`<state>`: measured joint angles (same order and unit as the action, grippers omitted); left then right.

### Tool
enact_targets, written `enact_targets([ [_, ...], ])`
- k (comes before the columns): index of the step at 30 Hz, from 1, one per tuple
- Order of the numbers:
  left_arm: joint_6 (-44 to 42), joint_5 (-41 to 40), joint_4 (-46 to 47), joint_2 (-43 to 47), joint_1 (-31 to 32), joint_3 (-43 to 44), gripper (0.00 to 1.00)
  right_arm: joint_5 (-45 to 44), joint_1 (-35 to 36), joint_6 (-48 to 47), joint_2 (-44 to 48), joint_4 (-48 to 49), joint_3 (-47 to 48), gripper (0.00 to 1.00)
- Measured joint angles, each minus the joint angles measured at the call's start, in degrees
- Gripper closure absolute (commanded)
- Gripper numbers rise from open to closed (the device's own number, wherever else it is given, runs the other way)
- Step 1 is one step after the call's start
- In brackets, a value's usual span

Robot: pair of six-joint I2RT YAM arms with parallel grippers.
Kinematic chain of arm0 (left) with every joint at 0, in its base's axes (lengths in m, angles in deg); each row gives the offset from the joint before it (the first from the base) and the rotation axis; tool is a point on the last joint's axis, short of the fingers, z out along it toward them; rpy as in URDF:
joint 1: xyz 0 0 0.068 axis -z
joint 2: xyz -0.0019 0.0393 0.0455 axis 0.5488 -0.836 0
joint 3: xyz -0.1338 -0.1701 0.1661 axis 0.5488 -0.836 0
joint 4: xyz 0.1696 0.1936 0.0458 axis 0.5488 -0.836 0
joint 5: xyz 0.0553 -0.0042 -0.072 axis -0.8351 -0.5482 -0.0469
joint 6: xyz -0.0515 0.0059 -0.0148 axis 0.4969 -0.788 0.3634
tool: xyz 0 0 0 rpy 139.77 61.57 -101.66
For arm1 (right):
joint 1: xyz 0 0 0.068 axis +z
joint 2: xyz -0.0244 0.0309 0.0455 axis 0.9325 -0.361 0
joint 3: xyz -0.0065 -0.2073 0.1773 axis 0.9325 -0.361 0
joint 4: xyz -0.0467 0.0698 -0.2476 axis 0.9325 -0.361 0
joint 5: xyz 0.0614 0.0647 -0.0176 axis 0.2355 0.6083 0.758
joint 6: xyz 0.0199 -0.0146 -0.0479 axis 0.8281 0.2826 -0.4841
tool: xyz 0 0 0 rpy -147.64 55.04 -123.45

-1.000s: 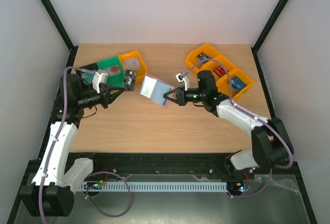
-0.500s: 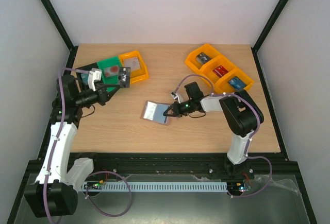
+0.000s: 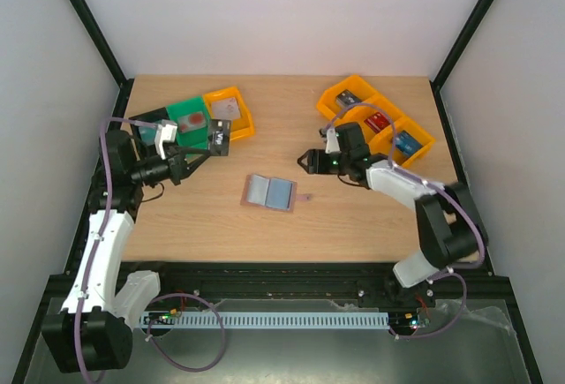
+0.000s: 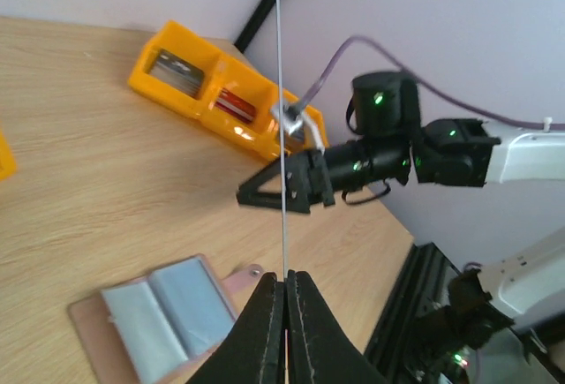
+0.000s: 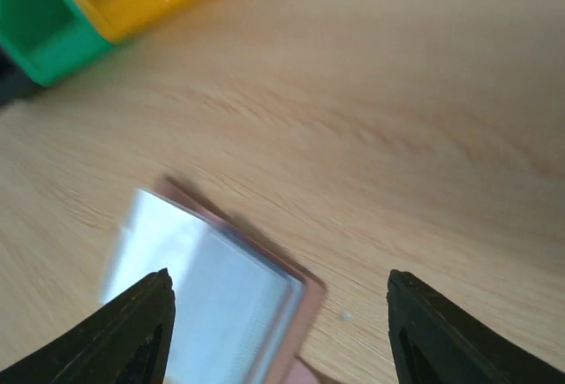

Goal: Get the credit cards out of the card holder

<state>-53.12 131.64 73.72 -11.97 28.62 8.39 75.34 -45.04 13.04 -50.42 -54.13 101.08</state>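
Note:
The card holder (image 3: 269, 192) lies open and flat on the table, light blue panels up, tan edge showing; it also shows in the left wrist view (image 4: 163, 313) and the right wrist view (image 5: 207, 291). My left gripper (image 3: 201, 153) is shut on a dark credit card (image 3: 220, 136), seen edge-on as a thin line (image 4: 281, 119) above the closed fingertips of that gripper (image 4: 286, 276). My right gripper (image 3: 305, 161) hangs open just right of the holder, touching nothing. In its own view the right gripper (image 5: 278, 274) stands wide over the holder's corner.
A green bin (image 3: 188, 119) with a whitish-red card and an orange bin (image 3: 231, 112) with a grey card stand at the back left. A three-part orange bin (image 3: 375, 119) with small items sits at the back right, close behind the right arm.
My right gripper let go of the card holder, opened and drew back to the right. The holder now lies flat and open. My left gripper still holds the card and shifted slightly.

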Motion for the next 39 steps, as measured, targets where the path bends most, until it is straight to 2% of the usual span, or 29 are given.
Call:
enact_targets([
  [4, 0.1, 3.8, 0.9, 0.0, 1.2, -0.9, 0.98, -1.5, 3.3, -3.3, 12.5, 1.4, -0.3, 0.21],
  [6, 0.1, 5.9, 1.2, 0.0, 2.0, -1.0, 0.98, 2.1, 8.0, -4.9, 19.2, 5.7, -0.9, 0.19],
  [9, -0.4, 9.0, 1.6, 0.0, 3.3, -1.0, 0.98, 8.5, 15.5, -3.5, 25.2, 18.6, -2.4, 0.19],
  [13, -3.0, 12.2, -0.4, 0.0, 5.1, -0.6, 0.98, 10.9, 18.9, 2.5, 22.9, 32.5, -3.0, 0.20],
  [18, -5.9, 14.4, -3.0, 0.3, 5.8, 0.8, 0.98, 11.2, 20.5, 7.1, 16.4, 37.5, -3.0, 0.24],
  [20, -6.7, 14.8, -3.3, 0.4, 5.8, 0.9, 0.98, 12.0, 20.9, 8.2, 15.3, 38.4, -3.0, 0.32],
  [21, -7.0, 14.9, -3.5, 0.4, 5.8, 0.9, 0.98, 12.7, 21.2, 8.5, 15.0, 38.9, -2.9, 0.41],
  [25, -7.9, 14.9, -4.4, 0.4, 6.2, 0.9, 0.98, 16.7, 22.5, 9.7, 14.0, 41.2, -2.0, 0.88],
  [27, -8.2, 14.9, -4.5, 0.4, 6.3, 0.9, 0.98, 17.9, 22.8, 10.1, 13.5, 41.5, -1.7, 0.98],
  [29, -8.3, 15.0, -4.7, 0.5, 6.3, 0.9, 0.97, 18.4, 22.9, 9.7, 13.2, 41.3, -1.4, 0.98],
  [30, -8.5, 15.1, -4.8, 0.5, 6.4, 0.9, 0.85, 18.6, 22.8, 9.4, 13.0, 40.7, -1.2, 0.99],
  [32, -9.5, 14.8, -5.3, 0.7, 6.4, 0.9, 0.44, 18.9, 22.8, 7.6, 13.0, 37.8, -0.2, 0.98],
  [33, -9.8, 14.5, -5.9, 0.7, 6.4, 0.9, 0.36, 18.9, 22.8, 5.9, 13.1, 35.5, 0.5, 0.98],
  [36, -11.2, 13.2, -7.4, 1.1, 6.4, 0.9, 0.32, 16.9, 22.8, -3.4, 13.6, 20.6, 5.3, 0.98],
  [39, -12.8, 10.9, -8.2, 1.3, 6.4, 0.9, 0.32, 10.9, 23.5, -12.9, 15.6, 8.2, 7.6, 0.98],
])
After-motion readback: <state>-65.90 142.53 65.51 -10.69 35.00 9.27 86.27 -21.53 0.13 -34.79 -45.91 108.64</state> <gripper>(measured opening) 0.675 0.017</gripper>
